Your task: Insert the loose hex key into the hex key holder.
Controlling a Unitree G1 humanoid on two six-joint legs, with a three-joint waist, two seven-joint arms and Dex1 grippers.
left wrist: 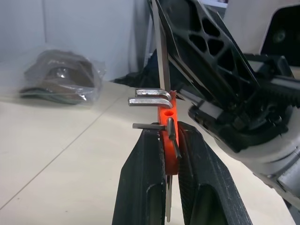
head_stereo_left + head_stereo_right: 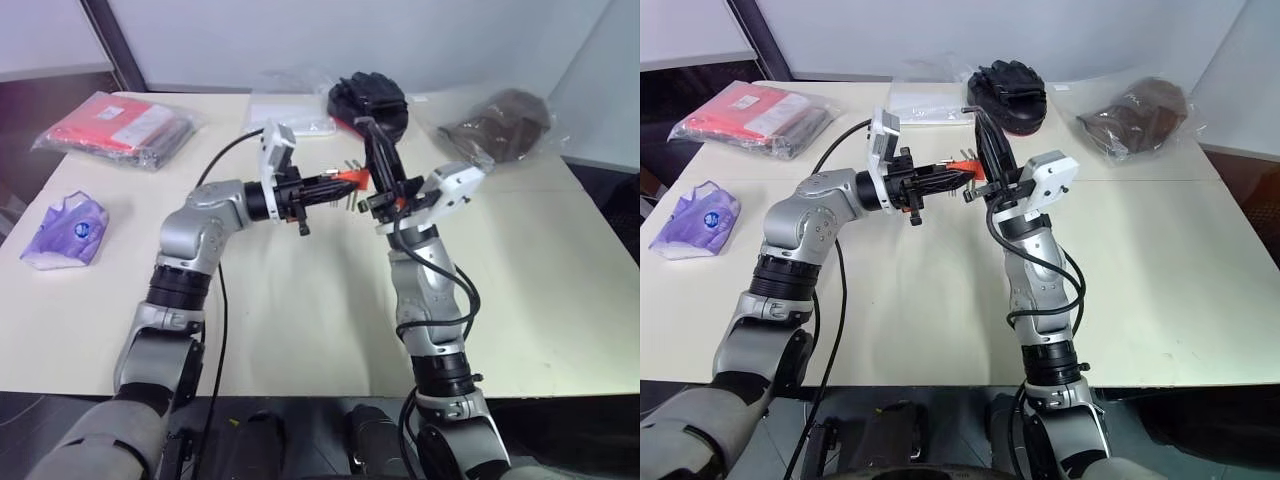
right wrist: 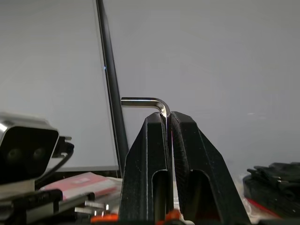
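Right hand (image 3: 168,117) pinches loose hex key (image 3: 143,101); shaft hidden between fingers.

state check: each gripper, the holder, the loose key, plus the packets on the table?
left gripper: shut on the hex key holder
hex key holder: held above the table, keys sticking out
right gripper: shut on the loose hex key
loose hex key: held, bent end poking past the fingertips
red packet: lying flat, sealed in clear plastic
purple packet: lying on the table

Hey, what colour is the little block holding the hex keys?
Orange-red. The hex key holder shows best in the left wrist view, with grey metal keys sticking out.
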